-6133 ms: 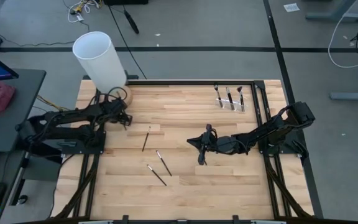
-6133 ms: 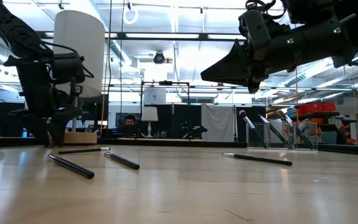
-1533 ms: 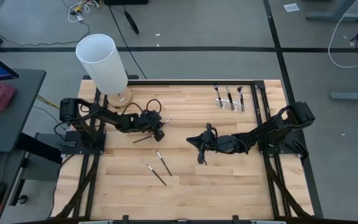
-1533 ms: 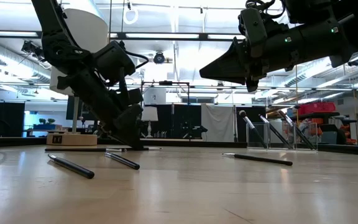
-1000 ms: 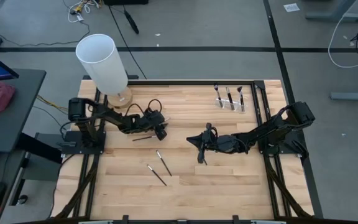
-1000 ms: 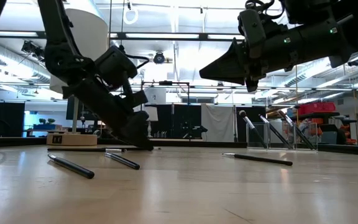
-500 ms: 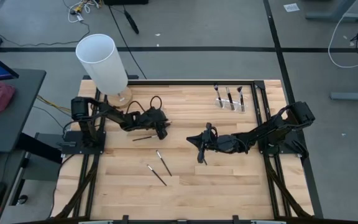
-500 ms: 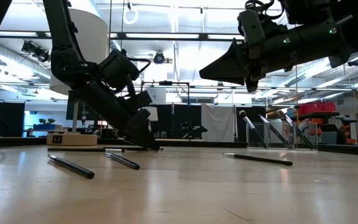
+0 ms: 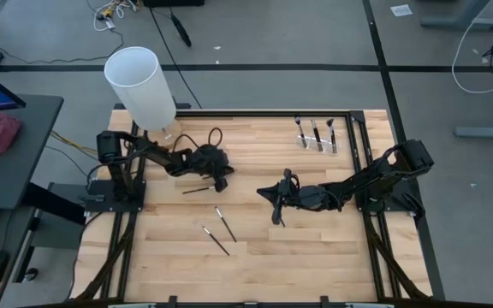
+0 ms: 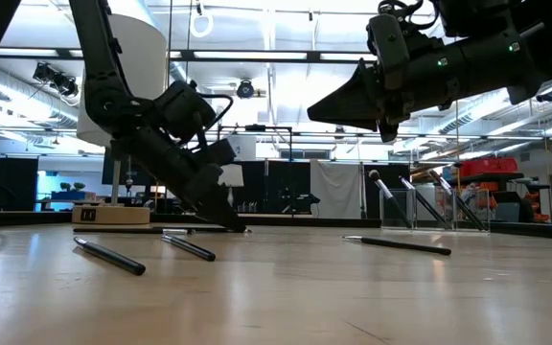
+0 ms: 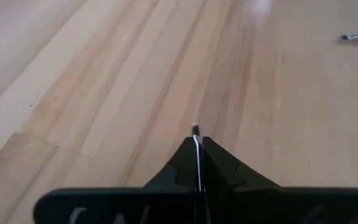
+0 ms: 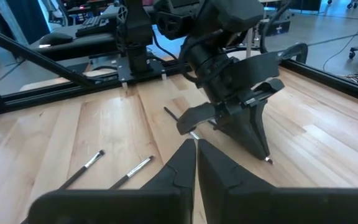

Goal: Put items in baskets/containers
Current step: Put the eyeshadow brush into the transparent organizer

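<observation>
A thin dark brush [image 9: 197,189] lies flat on the wooden table, and my left gripper [image 9: 222,182] slants down onto its right end, shut on it. Two more brushes [image 9: 225,223] [image 9: 215,240] lie nearer the front edge. Another brush [image 10: 396,245] lies below my right gripper [image 10: 310,112], which hovers shut and empty above mid-table. The clear holder [image 9: 317,137] at the far right has three brushes leaning in it. My left gripper pinches the brush's end between its two fingertips; a thin pale tip [image 11: 196,129] pokes out just past them. The fingers [image 10: 220,206] slant down from the table's left and touch down on the wood. The rest of the brush [image 10: 132,230] lies on the table.
A big white cylinder [image 9: 139,85] on a round wooden base stands at the far left corner, behind the left arm. A black frame [image 9: 264,112] runs along the table's far and side edges. Bare wood lies between the two grippers and the holder.
My left gripper has turned at the wrist and sunk a little, so its fingertips now stand on the wood at the brush's right end. In the low view its fingers have narrowed to a point and shut. The brush has turned and now lies left to right.
</observation>
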